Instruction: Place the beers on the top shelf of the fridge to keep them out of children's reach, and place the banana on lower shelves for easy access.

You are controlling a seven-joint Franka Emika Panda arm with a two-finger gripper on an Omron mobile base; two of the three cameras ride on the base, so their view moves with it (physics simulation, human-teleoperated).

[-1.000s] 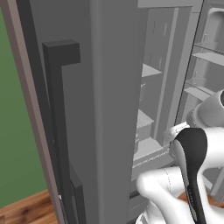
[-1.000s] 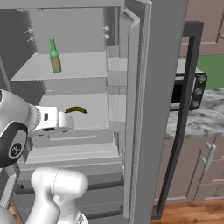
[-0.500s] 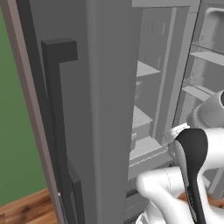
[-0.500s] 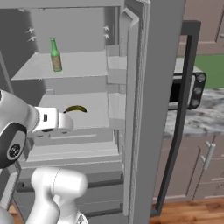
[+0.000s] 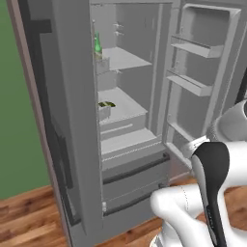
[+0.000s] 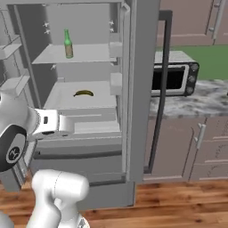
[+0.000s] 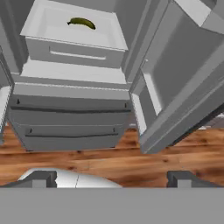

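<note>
A home kitchen: beside the open fridge (image 6: 138, 89), a microwave (image 6: 173, 78) sits on a marble tabletop (image 6: 200, 100) over brown cabinets (image 6: 196, 142).

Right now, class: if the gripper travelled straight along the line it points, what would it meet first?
Probably the fridge's lower drawer fronts, which sit mid-frame in the hand view ahead of the open gripper. Depth is unclear; a slightly steeper line would meet the wooden floor first.

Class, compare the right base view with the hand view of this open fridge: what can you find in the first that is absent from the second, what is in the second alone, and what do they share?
Right base view alone: the green beer standing upright on the top shelf, plus the microwave on the counter.

Hand view alone: the open gripper over the wood floor.

Shared: the banana lying on a lower shelf of the fridge.
</note>
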